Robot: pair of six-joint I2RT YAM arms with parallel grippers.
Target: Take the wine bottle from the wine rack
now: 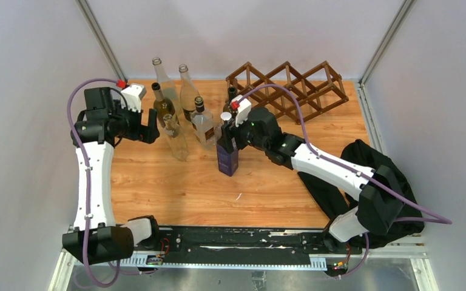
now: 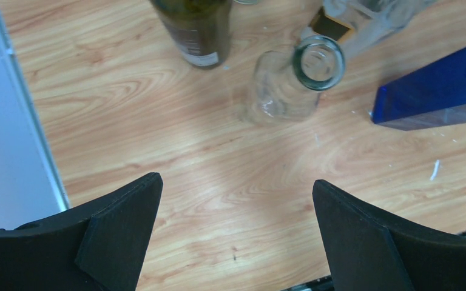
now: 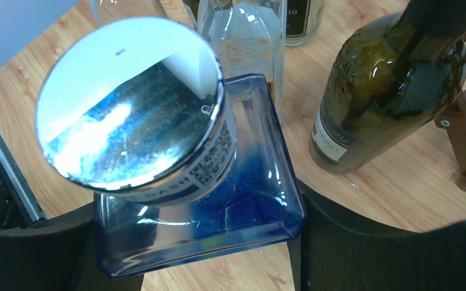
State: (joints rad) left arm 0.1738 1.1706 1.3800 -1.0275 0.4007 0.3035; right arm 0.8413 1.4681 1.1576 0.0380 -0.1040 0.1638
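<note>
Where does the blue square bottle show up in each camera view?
Top external: blue square bottle at table centre, standing upright.
Left wrist: slanting blue slab at the right edge.
Right wrist: fills the lower centre, silver cap nearest.
Shared landmark: the clear bottle next to it.

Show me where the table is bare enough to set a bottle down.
Bare: the near strip of table between the blue bottle and the near edge. Crowded: the bottle cluster at back left, and the wine rack at back right.
</note>
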